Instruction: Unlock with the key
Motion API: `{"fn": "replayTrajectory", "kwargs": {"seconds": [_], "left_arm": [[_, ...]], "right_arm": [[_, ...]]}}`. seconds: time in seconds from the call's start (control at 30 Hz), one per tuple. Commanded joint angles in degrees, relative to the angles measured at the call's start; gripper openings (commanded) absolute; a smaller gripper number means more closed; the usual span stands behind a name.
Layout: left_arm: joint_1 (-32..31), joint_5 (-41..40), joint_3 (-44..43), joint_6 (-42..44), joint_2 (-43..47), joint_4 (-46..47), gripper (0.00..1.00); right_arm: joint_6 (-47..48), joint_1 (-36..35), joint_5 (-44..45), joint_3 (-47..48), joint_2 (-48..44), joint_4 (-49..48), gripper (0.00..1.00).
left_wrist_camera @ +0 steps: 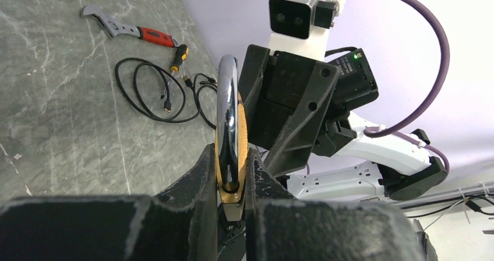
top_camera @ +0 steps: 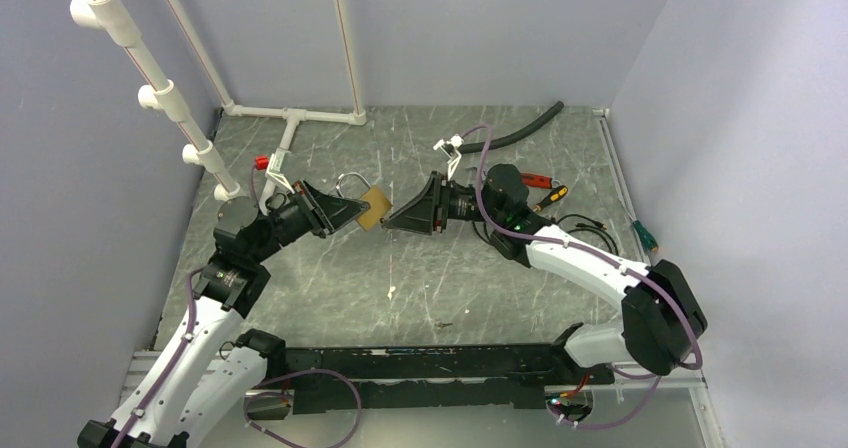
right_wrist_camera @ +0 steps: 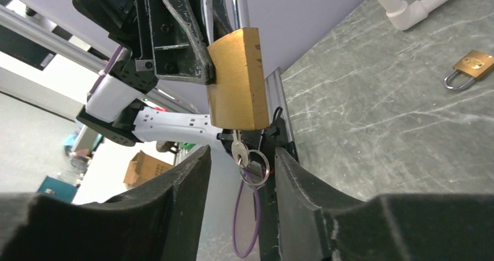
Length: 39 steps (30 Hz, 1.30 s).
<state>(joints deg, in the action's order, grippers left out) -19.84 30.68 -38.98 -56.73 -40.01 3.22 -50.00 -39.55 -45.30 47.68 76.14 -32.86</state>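
Currently the padlock (right_wrist_camera: 236,77) is held clenched in the left end effector (top_camera: 358,211), lifted off the surface (top_camera: 450,278) near the middle of the overhead view. Its shackle (left_wrist_camera: 227,103) is seen edge-on at the centre of the left wrist view. The key (right_wrist_camera: 239,151) is seated in the keyhole on the lock's lower face, just below centre in the right wrist view, with its ring (right_wrist_camera: 255,169) hanging beneath. The right end effector (top_camera: 392,220) is spread, its fingers (right_wrist_camera: 180,185) standing on either side of the key head with no contact visible. The step in hand is judged to be closing on the key and turning it. The head itself should be pinched, not the loose ring, which hangs close to the finger on the right of the frame and could be trapped or slip. The wrist roll is best lined up with the key shaft, so that torque is applied without bending the key. The left clamp should be held firm against that twist. Whether the shackle is released cannot be told. A second padlock (right_wrist_camera: 470,67) lies on the surface at upper right and is not concerned.
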Motion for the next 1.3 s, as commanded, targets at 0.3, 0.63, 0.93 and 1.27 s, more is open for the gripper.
{"fn": "replayTrajectory", "kwargs": {"seconds": [0.3, 0.63, 0.93, 1.27], "left_arm": [[0.2, -1.3, -0.9, -0.9, 1.8, 8.1, 0.0], [0.2, -2.5, -1.2, -0.3, 1.9, 7.4, 0.0], [0.2, -3.8, -0.5, -0.4, 2.5, 7.4, 0.0], [0.2, -2.4, 1.0, -1.2, 2.5, 9.4, 0.0]], "right_arm": [[-6.5, -0.2, -2.5, -0.7, 3.6, -12.1, 0.26], [-8.4, -0.3, -3.2, -0.9, 4.8, -14.4, 0.24], [-9.7, -0.7, -3.5, -0.8, 5.9, -16.2, 0.1], [-13.5, -0.7, -2.5, -0.4, 8.2, -20.8, 0.0]]}}
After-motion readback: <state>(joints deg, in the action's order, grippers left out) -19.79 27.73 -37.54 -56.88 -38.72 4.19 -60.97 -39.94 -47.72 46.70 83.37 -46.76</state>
